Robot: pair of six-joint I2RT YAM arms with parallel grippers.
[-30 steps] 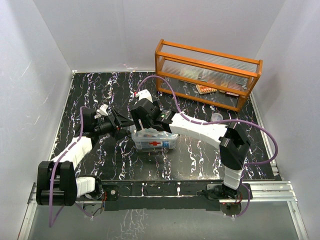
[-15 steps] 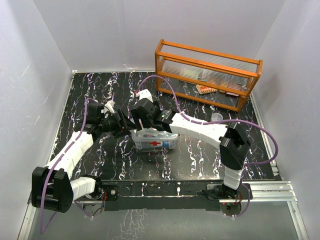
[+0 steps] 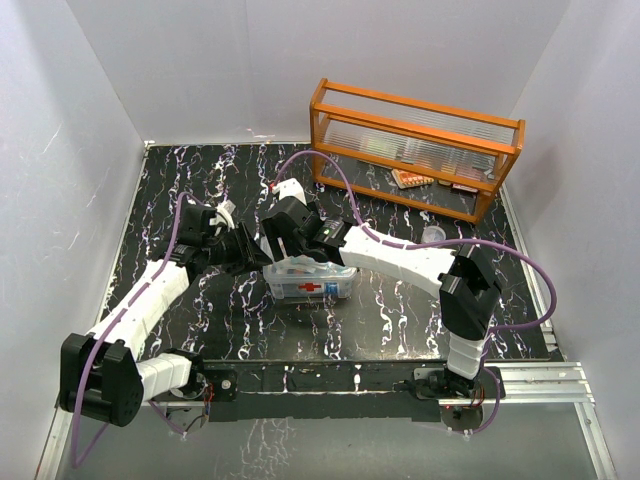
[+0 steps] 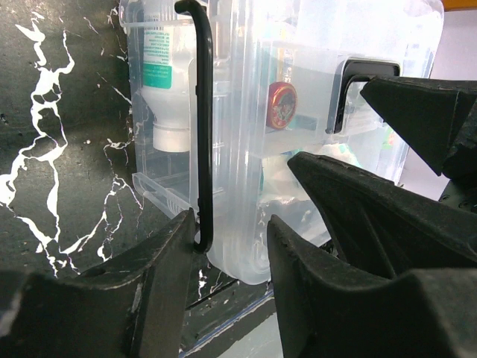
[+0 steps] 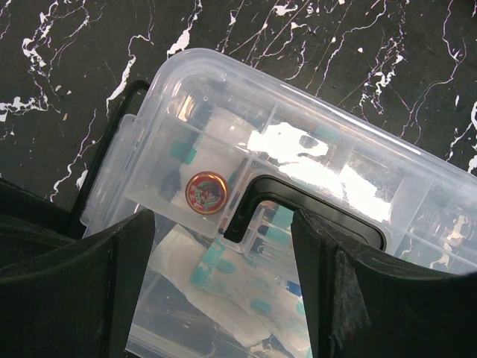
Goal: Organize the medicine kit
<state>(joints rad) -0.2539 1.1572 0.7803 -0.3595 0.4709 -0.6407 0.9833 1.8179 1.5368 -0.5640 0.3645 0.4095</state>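
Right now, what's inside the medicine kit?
Inside the medicine kit, through its clear lid: a white bottle, a round red tin, teal-patterned white packets. Anything beneath them is blurred or covered.

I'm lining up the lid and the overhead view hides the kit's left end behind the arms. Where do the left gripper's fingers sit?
Observer: The left wrist view shows the left gripper straddling the black wire clasp at the end of the medicine kit. I cannot tell whether it pinches the clasp.
Operator: And the right gripper?
Observer: The right gripper is open, with one finger on each side of the lid's dark handle, not closed on it.
Operator: What's under that handle?
Observer: A round red tin shows through the clear lid, beside the handle's corner.
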